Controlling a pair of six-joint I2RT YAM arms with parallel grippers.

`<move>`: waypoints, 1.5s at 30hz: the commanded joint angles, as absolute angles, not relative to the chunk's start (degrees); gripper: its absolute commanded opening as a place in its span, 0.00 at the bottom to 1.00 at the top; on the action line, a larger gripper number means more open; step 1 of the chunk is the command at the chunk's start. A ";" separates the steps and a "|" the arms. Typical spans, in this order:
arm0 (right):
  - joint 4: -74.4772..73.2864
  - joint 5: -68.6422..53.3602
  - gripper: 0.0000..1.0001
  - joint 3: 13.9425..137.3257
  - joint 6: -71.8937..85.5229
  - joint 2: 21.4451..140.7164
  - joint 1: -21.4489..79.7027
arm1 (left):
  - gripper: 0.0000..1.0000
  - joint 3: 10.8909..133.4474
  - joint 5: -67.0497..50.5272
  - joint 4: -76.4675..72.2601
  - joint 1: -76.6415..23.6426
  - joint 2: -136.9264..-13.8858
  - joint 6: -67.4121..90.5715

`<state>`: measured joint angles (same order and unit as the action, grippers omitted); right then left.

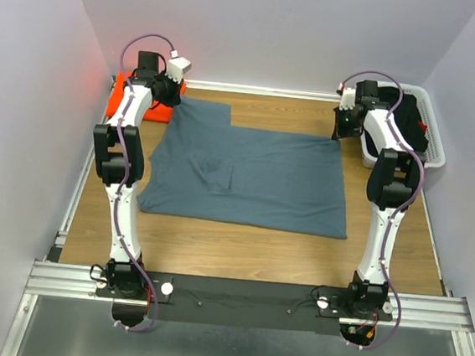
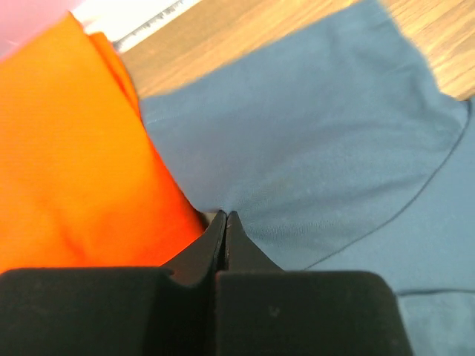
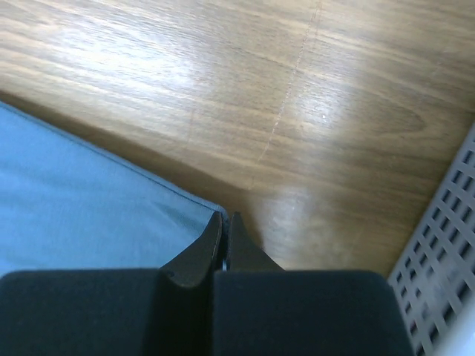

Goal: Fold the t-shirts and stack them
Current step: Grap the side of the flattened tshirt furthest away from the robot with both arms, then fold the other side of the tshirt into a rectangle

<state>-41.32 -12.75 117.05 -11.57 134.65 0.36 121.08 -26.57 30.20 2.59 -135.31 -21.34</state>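
Note:
The slate blue-grey t-shirt (image 1: 246, 175) lies spread flat on the wooden table. The bright orange t-shirt (image 1: 135, 105) lies folded at the far left corner, touching the blue-grey one (image 2: 319, 148); it fills the left of the left wrist view (image 2: 67, 163). My left gripper (image 1: 176, 96) is at the blue-grey shirt's far left corner, its jaws shut (image 2: 225, 215) on the cloth edge beside the orange shirt. My right gripper (image 1: 340, 131) is at the far right corner, its jaws shut (image 3: 226, 216) on that corner of the blue-grey shirt (image 3: 89, 208).
A white mesh basket (image 1: 429, 150) holding dark items stands at the far right, close beside the right gripper; its wall shows in the right wrist view (image 3: 445, 259). Walls enclose the table on three sides. Bare wood (image 1: 239, 250) lies in front of the shirt.

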 commanded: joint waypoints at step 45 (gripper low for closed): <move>-39.91 -18.63 0.01 86.14 -16.08 107.76 -1.14 | 0.00 70.68 -31.91 27.43 10.46 -96.60 -38.67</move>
<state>-41.08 -17.74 88.64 -14.94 110.41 -0.60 74.41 -33.23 28.51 9.69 -99.18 -37.32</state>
